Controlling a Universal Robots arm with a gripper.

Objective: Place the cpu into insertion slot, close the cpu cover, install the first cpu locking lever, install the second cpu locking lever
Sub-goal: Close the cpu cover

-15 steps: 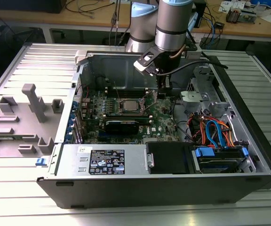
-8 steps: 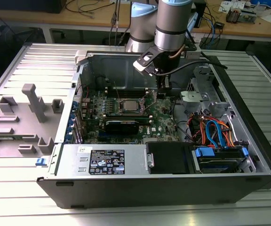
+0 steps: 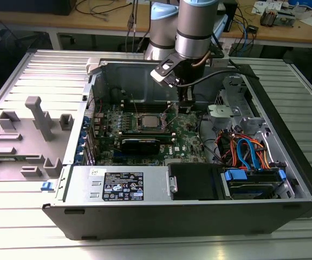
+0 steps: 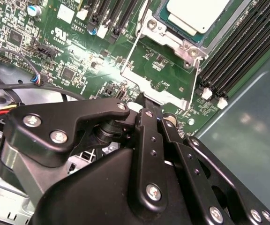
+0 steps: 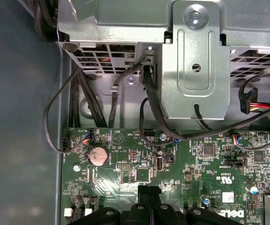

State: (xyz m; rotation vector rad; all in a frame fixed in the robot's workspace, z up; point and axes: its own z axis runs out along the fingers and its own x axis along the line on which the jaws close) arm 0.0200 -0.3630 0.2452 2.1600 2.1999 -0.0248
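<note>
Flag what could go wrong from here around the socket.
The cpu cover is open with the gripper at its free edge; a slip could drop it hard onto the cpu seated in the insertion slot. Loose cables beside the gripper might snag.

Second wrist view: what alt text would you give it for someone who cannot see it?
A black robot gripper is at the edge of a thin silver square frame cover that lies swung open over a green circuit board. Beyond it, a small square chip with a silver-grey top sits in its silver-rimmed socket.
</note>
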